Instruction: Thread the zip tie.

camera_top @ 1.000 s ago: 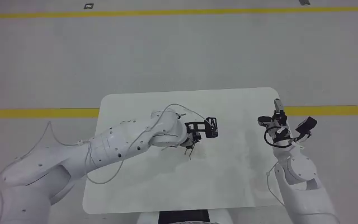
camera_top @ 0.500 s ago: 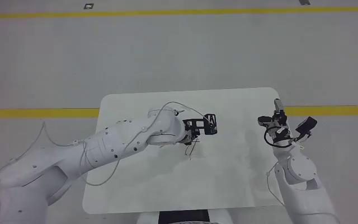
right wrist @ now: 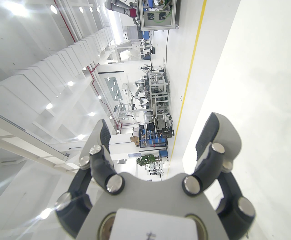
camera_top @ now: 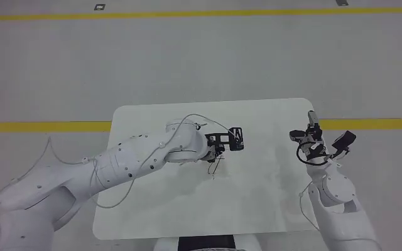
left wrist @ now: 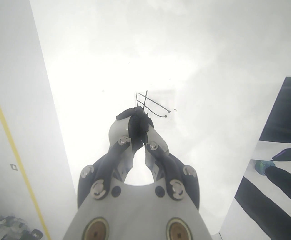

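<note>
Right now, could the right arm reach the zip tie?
Probably yes: only bare table lies between the open right gripper and the zip tie in the left gripper, though the right one points away.

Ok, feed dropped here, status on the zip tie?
Left gripper shut on zip tie, over table. Right gripper open, empty. Nothing in the way.

Bright, even light — the table glares white just beyond the left gripper; ceiling lamps flare far beyond the right gripper.
</note>
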Tool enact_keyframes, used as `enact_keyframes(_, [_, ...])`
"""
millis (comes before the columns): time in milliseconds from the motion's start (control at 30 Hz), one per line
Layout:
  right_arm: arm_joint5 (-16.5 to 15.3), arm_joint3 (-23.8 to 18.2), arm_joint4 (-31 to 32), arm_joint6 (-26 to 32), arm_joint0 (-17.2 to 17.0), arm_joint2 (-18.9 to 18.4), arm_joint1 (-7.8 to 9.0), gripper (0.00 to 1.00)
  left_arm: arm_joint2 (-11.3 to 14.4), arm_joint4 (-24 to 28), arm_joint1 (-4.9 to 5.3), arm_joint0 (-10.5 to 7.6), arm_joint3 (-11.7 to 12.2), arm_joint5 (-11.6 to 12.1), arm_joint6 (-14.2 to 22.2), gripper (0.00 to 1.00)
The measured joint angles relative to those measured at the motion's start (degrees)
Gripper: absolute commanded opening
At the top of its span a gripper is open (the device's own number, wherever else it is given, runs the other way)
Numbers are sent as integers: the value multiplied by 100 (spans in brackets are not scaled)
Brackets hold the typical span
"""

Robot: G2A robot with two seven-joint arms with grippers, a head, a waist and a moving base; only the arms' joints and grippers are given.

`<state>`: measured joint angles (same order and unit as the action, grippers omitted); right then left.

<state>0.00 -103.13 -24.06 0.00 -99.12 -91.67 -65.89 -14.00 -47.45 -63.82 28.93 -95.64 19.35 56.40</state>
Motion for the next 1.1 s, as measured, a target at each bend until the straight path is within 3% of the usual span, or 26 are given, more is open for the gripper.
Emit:
enact_keyframes(133, [0,0,0,0,0,0,0,100,-146,-405,119,4,51,1,-32,0])
enact_keyframes(233, [0,0,0,0,0,0,0,100,-379,-718,291,110,-43,-46,-191,0])
enact_keyframes(433, [0,0,0,0,0,0,0,100,-1001,-1497,763,590,-476,-103,-830,0])
enact_keyframes(567, [0,0,0,0,0,0,0,100,-1553,-1821,1144,1103,-692,17,-1649,0])
enact_keyframes(633, [0,0,0,0,0,0,0,100,-1735,-1917,1317,1330,-763,16,-1983,0])
enact_keyframes(767, [0,0,0,0,0,0,0,100,-2009,-1990,1741,1762,-841,13,-2988,0])
enact_keyframes(967, [0,0,0,0,0,0,0,100,-2049,-2235,2348,2085,-811,13,-4623,0])
enact_keyframes(1100, [0,0,0,0,0,0,0,100,-1915,-2496,2688,2111,-701,13,-5583,0])
